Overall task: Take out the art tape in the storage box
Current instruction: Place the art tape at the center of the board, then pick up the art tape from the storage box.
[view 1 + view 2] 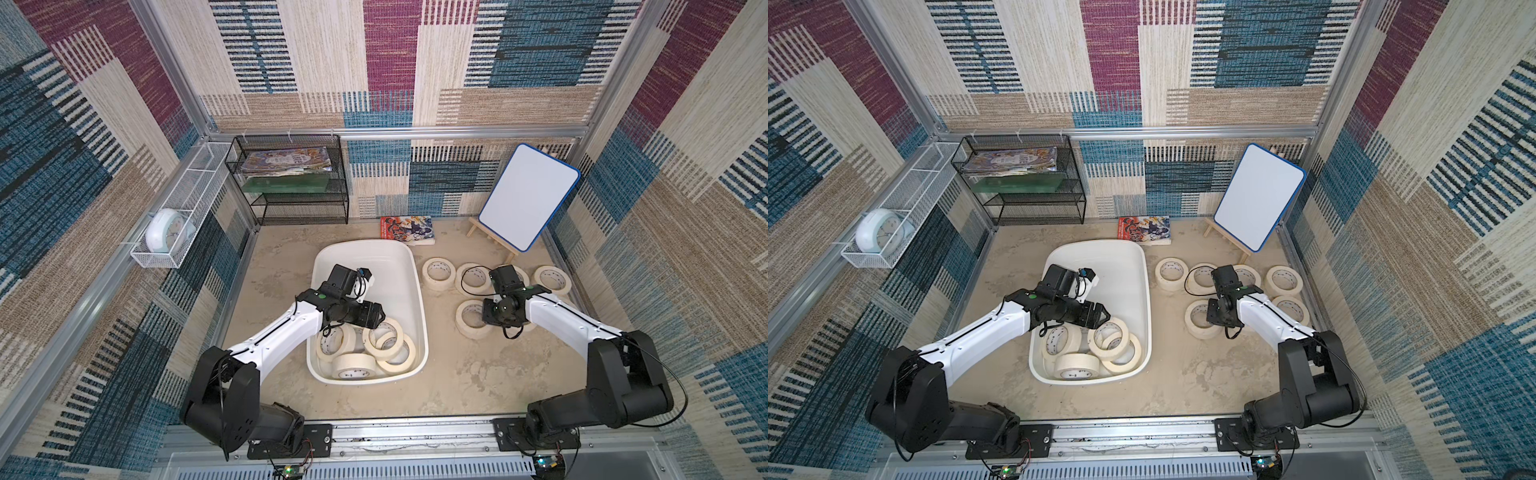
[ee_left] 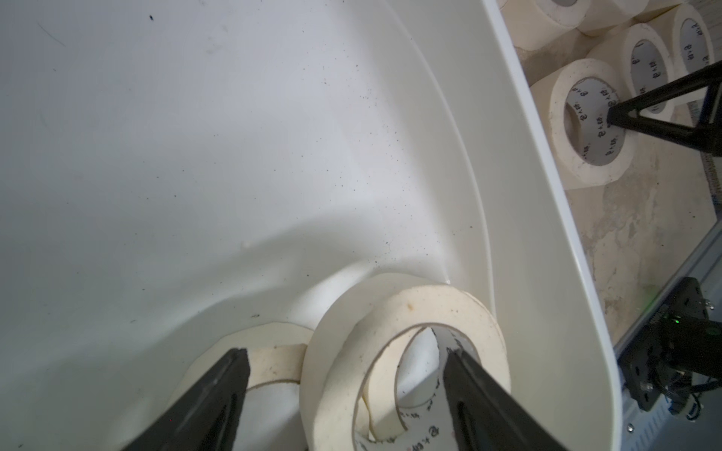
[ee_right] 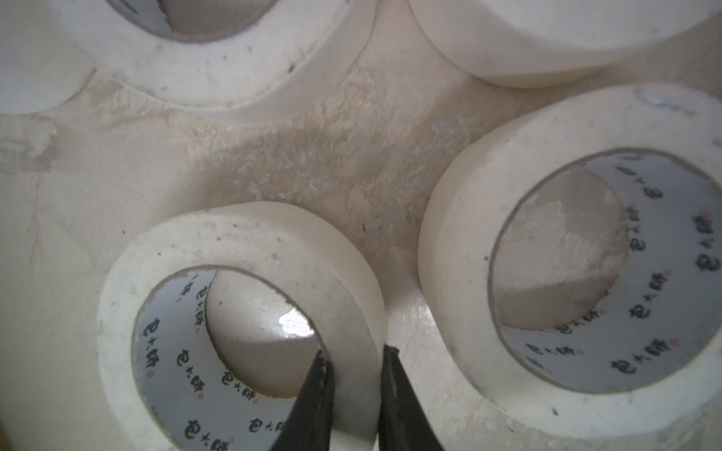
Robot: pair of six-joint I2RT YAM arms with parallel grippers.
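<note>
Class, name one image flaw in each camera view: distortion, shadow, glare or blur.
Both top views: wide-angle lens splays the walls outward. Left wrist view: soft shadow across the storage box floor. Right wrist view: glare spot inside the gripped tape roll.

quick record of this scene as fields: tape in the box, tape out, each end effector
storage box: white tub, middle of the table, far end bare
art tape in box: at least four rolls, piled at the near end
art tape out: seven rolls on the table, right arm's side
left end effector: open, astride the wall of a tilted roll in the box
right end effector: shut on the wall of a taken-out roll lying on the table
task state: unfinished
</note>
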